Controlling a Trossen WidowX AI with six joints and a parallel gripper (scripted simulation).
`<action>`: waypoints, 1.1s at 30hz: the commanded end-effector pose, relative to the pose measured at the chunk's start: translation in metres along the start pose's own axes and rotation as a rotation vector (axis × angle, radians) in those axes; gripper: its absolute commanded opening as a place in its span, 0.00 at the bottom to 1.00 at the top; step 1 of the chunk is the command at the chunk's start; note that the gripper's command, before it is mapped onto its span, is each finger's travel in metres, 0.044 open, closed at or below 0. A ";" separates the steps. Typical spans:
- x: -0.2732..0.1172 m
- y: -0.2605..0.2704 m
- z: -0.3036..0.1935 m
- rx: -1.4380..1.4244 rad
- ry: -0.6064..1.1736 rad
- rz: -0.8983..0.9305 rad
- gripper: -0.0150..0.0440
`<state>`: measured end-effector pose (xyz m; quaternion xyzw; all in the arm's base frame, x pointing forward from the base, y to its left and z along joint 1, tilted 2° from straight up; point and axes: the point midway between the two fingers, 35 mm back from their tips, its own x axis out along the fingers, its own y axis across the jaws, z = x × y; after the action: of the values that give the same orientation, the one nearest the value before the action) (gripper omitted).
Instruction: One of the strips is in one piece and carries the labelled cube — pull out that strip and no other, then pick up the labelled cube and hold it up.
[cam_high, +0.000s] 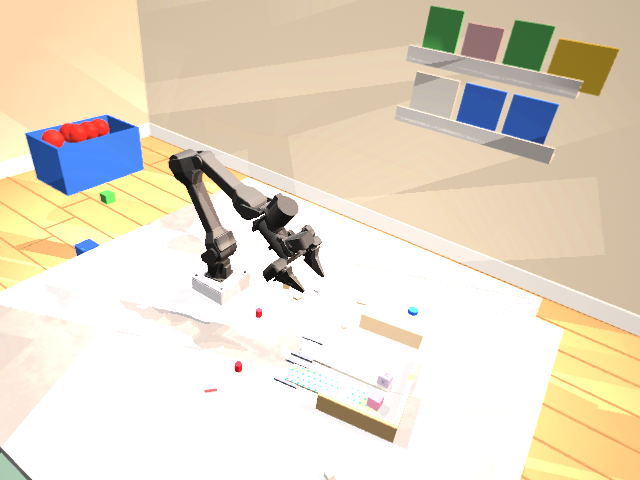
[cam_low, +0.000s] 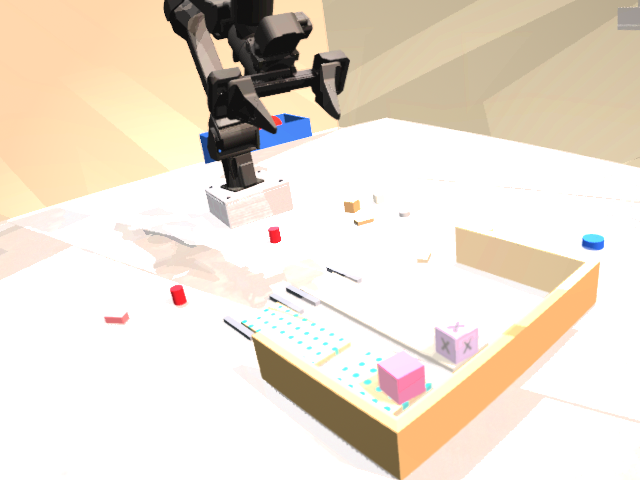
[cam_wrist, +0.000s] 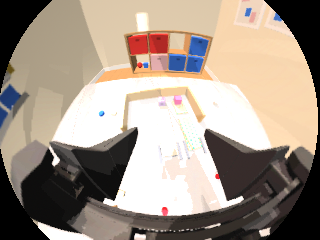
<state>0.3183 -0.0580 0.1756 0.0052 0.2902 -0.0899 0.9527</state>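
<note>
The labelled cube (cam_low: 455, 342) with crosses sits on a pale strip (cam_low: 382, 322) inside the wooden tray (cam_low: 496, 356), near its far wall, beside a pink cube (cam_low: 401, 382). The gripper (cam_low: 297, 105) hangs open and empty above the table (cam_low: 129, 403), well apart from them.

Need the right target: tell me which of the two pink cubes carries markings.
The paler cube, farther from the tray's front wall, shows X marks; the brighter pink cube is plain.
</note>
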 end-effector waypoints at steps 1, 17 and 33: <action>-0.006 0.004 -0.011 0.017 0.023 -0.001 0.93; 0.009 0.001 -0.013 -0.007 0.143 -0.008 0.75; 0.101 -0.015 -0.057 -0.154 0.896 0.081 0.25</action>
<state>0.3627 -0.0833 0.0886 -0.0150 0.6378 -0.0394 0.7690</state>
